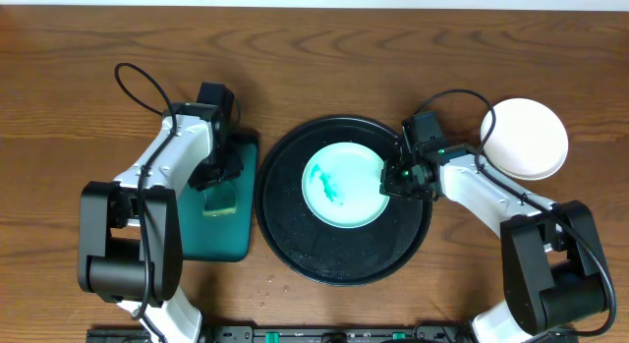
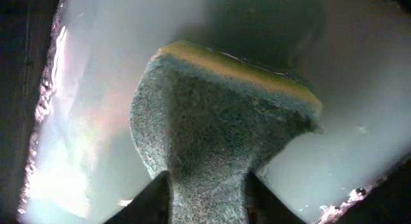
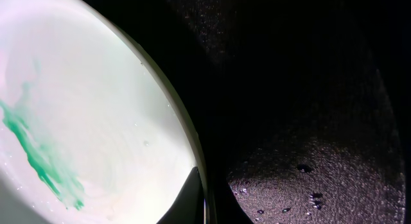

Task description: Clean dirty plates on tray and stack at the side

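Note:
One pale mint-green plate [image 1: 339, 186] with a green smear [image 3: 38, 153] lies on the round black tray [image 1: 295, 250]. My right gripper [image 1: 393, 178] is shut on this plate's right rim; in the right wrist view its fingers [image 3: 205, 198] pinch the rim of the plate [image 3: 96, 102]. A white plate [image 1: 526, 137] sits on the table, right of the tray. I see no second mint plate. My left gripper [image 1: 218, 176] is shut on a yellow-and-green sponge [image 2: 218, 121] over the teal tray; its jaws [image 2: 209, 198] squeeze the sponge's scouring side.
The dark teal rectangular tray [image 1: 211, 240] lies left of the black tray, almost touching it. The black tray floor [image 3: 308, 172] is wet with droplets. Bare wooden table lies behind both trays. Both arm bases stand at the front edge.

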Motion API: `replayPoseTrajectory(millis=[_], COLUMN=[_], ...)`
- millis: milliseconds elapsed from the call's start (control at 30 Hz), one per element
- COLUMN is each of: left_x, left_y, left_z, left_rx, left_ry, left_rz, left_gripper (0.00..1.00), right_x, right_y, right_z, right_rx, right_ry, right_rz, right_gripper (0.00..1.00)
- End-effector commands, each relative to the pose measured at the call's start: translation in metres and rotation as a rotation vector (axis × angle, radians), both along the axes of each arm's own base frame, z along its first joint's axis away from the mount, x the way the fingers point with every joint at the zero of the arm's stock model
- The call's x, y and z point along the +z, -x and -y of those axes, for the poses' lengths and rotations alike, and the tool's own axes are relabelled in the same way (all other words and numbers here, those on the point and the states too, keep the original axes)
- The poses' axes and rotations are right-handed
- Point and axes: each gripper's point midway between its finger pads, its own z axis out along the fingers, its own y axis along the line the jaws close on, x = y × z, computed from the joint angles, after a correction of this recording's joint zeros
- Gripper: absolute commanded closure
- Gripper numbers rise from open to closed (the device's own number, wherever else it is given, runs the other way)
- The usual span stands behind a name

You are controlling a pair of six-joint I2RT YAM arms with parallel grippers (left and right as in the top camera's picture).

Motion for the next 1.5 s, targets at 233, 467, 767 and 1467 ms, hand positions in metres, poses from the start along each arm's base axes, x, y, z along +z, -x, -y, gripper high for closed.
replayPoseTrajectory(millis=[233,467,767,1467], left_x=[-0.009,0.022,0.03,-0.037], left_y=[0.005,0.001,0.006,0.012], left_z=[-0.006,-0.005,-0.004,0.01], left_rx=[0.007,-0.007,-0.006,-0.053], left_ry=[-0.026,-0.018,-0.002,0.066], left_rz=[-0.026,0.046,0.05,-0.115], left_gripper=[0.93,0.93,0.31,0.81], right_x=[-0.016,-0.016,-0.016,-0.017], right_y=[0.016,0.017,0.016,0.018], right_z=[0.0,0.0,0.0,0.0], right_rx=[0.029,0.029,0.029,0.029], right_ry=[0.011,0.011,0.01,0.012], right_rz=[-0.069,-0.072,-0.071,-0.077], right_gripper=[0.99,0.99,0.99,0.99])
